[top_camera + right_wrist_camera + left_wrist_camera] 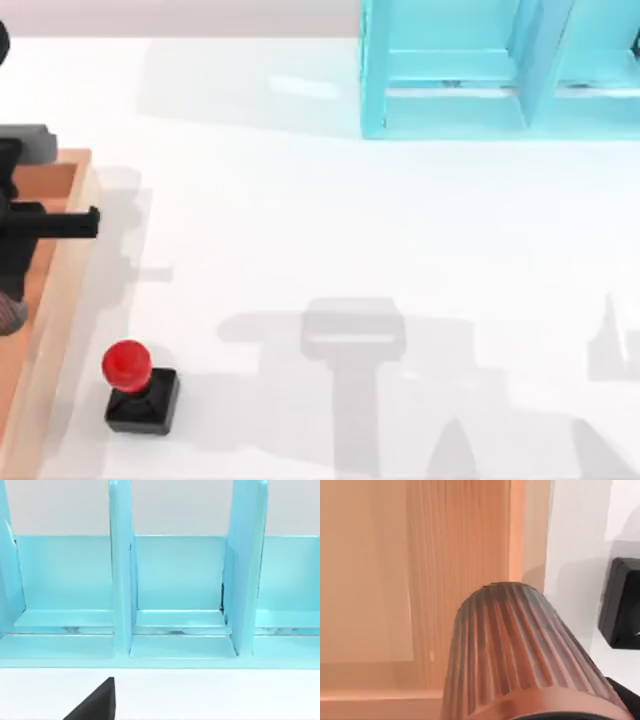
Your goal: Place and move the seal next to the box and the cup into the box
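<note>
The seal (140,385) stands upright on the white table just right of the box's near end, red knob above black base; its base (622,610) also shows in the left wrist view. The box (62,290) is a shallow wooden tray at the table's left edge. My left gripper (12,280) hangs over the box's inside, shut on the ribbed copper-brown cup (520,655), which is tilted above the tray floor (380,580). A sliver of the cup (8,315) peeks out at the top view's left edge. My right gripper (95,705) faces the turquoise shelf.
A turquoise shelf unit (500,70) with upright dividers (120,570) stands at the back right of the table. White tabletop stretches between the seal and the shelf, crossed by arm shadows.
</note>
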Available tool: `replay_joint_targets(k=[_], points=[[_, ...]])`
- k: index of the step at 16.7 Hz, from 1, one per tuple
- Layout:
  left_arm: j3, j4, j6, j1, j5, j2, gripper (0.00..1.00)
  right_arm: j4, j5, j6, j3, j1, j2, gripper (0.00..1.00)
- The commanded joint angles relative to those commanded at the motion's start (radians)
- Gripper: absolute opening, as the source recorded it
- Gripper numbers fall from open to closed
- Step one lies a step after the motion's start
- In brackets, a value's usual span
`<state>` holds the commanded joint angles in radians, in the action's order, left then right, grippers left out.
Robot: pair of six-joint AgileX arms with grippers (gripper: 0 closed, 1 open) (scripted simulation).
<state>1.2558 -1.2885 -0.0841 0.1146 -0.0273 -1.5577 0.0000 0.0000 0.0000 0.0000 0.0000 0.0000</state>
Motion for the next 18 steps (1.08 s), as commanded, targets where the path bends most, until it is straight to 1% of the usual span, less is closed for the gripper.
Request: replay_joint_targets(k=[4, 6, 8, 10, 18], points=[[-0.069, -0.008, 0.257, -0.26, -0.007, 0.054, 0.0, 0.0, 0.0, 0.0, 0.0, 0.0, 0.0, 1.0], [-0.095, -0.011, 0.354, -0.358, -0.01, 0.073, 0.0, 0.0, 0.0, 0.0, 0.0, 0.0, 0.0, 1.0], [-0.114, -0.014, 0.42, -0.425, -0.011, 0.086, 0.0, 0.0, 0.0, 0.0, 0.0, 0.0, 0.0, 1.0], [-0.123, -0.015, 0.45, -0.456, -0.012, 0.092, 0.0, 0.0, 0.0, 0.0, 0.0, 0.0, 0.0, 1.0], [-0.134, 0.011, 0.452, -0.465, -0.007, 0.066, 0.0, 0.0, 0.0, 0.0, 0.0, 0.0, 0.0, 1.0]])
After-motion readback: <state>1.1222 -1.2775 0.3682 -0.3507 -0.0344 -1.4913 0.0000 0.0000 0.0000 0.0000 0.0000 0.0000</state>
